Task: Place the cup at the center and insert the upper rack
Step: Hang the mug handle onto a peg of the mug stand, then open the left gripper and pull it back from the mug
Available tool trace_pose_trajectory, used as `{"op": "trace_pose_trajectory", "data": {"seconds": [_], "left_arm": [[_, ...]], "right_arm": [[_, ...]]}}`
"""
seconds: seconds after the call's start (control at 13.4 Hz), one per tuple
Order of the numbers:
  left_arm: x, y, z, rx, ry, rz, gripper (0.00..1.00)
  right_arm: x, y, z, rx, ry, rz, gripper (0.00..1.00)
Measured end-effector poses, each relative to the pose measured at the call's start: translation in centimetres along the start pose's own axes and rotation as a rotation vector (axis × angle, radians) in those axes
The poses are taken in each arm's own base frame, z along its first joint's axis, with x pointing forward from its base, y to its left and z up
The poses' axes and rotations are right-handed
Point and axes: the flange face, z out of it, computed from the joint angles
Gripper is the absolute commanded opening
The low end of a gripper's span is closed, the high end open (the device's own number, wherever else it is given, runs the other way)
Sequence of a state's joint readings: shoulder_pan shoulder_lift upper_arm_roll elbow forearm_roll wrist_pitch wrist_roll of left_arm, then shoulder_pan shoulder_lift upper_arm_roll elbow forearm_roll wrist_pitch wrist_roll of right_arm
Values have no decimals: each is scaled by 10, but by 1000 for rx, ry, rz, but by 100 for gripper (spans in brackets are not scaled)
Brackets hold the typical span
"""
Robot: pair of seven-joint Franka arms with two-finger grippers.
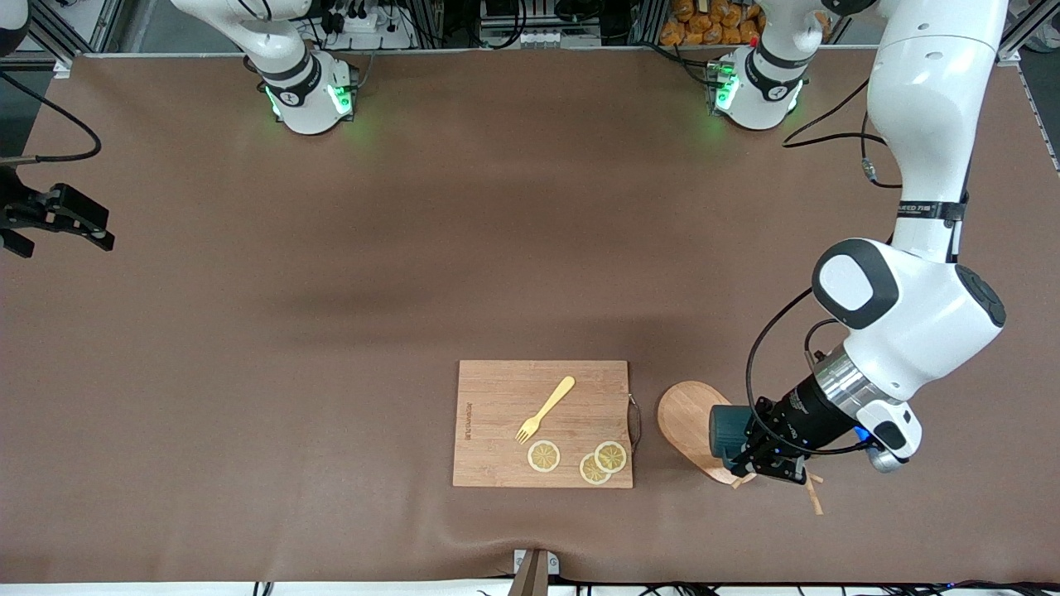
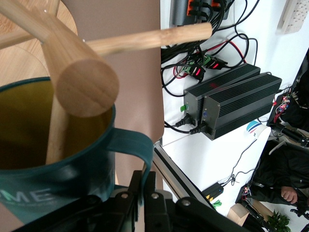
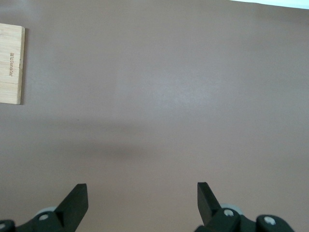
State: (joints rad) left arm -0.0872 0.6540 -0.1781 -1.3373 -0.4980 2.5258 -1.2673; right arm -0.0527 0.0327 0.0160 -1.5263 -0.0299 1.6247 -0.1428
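the left tool (image 1: pixel 749 455) is clamped on the handle of the cup (image 1: pixel 727 432), over the upper rack (image 1: pixel 691 422) at three o'clock of the cutting board (image 1: pixel 542 422). the right tool (image 3: pixel 142 200) waits spread wide over bare worktop (image 1: pixel 331 290).

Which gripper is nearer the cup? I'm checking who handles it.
Left. The left gripper is shut on the cup handle; the right gripper waits open at the table's edge.

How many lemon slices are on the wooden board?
3, all on the board's edge nearest the front camera: one slice just below the fork, and two overlapping slices toward the left arm's end. None look hidden.
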Motion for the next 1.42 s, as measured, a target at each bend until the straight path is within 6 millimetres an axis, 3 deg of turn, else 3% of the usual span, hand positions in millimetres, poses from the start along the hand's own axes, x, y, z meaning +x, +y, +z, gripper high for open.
{"op": "trace_pose_trajectory", "data": {"seconds": [0.6,0.67,0.75,1.42], "left_arm": [[11,2,-5,-5,7,-13,1],[12,2,-5,-6,7,-16,56],[12,2,-5,-6,6,-17,100],[8,8,-20,-1,-2,-14,100]], "right_arm": [[0,0,0,0,0,0,100],[0,0,0,0,0,0,100],[0,0,0,0,0,0,100],[-1,3,0,0,-1,7,100]]}}
